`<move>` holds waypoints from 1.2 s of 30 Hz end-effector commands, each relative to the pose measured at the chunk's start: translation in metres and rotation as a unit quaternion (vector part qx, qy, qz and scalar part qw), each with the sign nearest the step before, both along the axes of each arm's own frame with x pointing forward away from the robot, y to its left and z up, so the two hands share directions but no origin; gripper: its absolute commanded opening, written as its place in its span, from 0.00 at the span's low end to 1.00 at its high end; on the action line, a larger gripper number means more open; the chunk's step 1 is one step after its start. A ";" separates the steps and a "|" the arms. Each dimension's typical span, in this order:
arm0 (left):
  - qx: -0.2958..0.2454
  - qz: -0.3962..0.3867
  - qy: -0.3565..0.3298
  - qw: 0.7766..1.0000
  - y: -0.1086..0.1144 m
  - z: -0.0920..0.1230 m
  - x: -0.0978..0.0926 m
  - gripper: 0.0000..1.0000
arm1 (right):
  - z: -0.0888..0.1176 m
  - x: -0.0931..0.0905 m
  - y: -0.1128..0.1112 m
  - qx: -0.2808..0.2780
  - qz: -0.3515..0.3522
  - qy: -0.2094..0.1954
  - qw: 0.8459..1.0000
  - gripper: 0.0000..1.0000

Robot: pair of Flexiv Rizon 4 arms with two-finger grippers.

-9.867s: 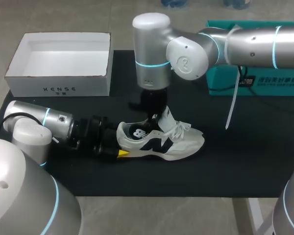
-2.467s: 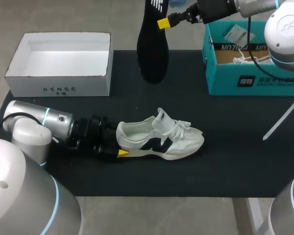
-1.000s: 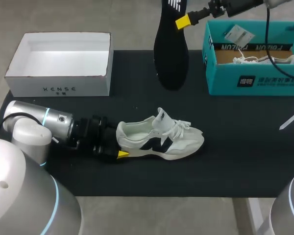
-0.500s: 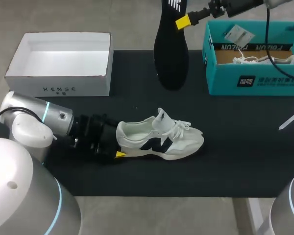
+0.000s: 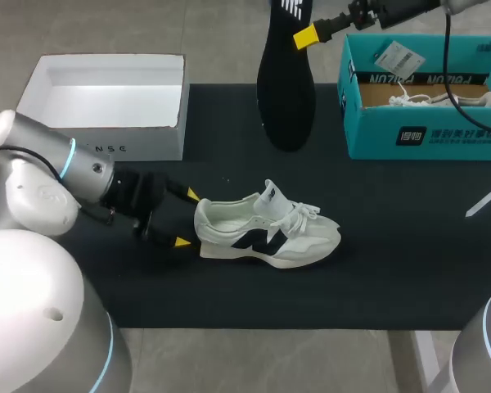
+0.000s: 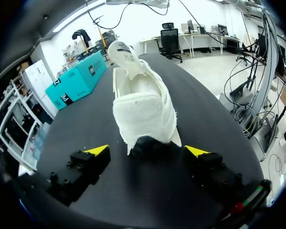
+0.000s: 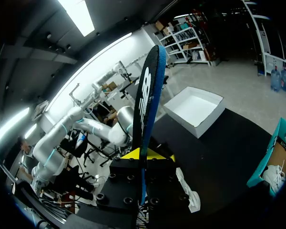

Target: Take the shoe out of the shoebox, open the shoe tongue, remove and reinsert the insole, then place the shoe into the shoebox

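Here, the white mesh sneaker with a dark side logo (image 5: 270, 233) lay on its sole near the middle of the black table mat (image 5: 376, 262), out of its box, tongue raised, toe pointing to 3 o'clock. Our left gripper (image 5: 187, 219) sat at the sneaker's 9 o'clock with its fingers spread wide. The heel stood just ahead of the gap, and neither yellow tip touched it. Our right gripper (image 7: 144, 153), at the sneaker's 12 o'clock, was clamped on the long black foam insole (image 5: 286, 90), which hung toe-down above the mat's far edge.

We judged the insole light, thin and bendy, likely to buckle if pushed from far back, so a hold nearer its middle looked safer. The sneaker seemed light, soft in the upper and firm at the heel and sole. The heel looked the best place to steady it.

Open mat lay from 3 to 6 o'clock of the sneaker. The white open cardboard box (image 5: 147, 139) stood at 10 o'clock and the teal cardboard shoebox (image 5: 368, 123) at 2 o'clock, both well apart from it. The mat's near edge ran at 6 o'clock.
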State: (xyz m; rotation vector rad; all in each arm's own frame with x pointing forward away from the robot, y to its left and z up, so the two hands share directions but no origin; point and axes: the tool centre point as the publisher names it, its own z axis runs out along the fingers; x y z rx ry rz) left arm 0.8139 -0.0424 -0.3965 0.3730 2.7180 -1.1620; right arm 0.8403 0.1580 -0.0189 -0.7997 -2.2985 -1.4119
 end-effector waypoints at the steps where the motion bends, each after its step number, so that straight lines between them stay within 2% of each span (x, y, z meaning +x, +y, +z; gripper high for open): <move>1: 0.123 0.010 -0.009 0.992 0.016 0.029 -0.004 1.00 | 0.000 0.000 0.000 -0.001 -0.001 0.000 1.000 0.00; 7: 0.163 0.018 -0.009 0.987 0.021 0.049 -0.005 1.00 | 0.000 0.000 0.000 -0.001 -0.001 0.000 1.000 0.00; 16: 0.194 0.008 -0.004 0.981 0.020 0.054 -0.005 1.00 | 0.000 0.000 0.000 -0.001 -0.001 0.000 1.000 0.00; 22: 0.186 0.012 0.010 0.982 0.019 0.058 -0.005 1.00 | 0.000 0.000 0.000 -0.001 -0.001 0.000 1.000 0.00; 29: 0.186 0.012 0.010 0.982 0.019 0.058 -0.005 1.00 | 0.006 -0.018 -0.008 -0.003 -0.012 0.001 1.000 0.00; 36: 0.186 0.012 0.010 0.982 0.019 0.058 -0.005 1.00 | 0.009 -0.023 -0.009 -0.009 -0.018 -0.006 1.000 0.00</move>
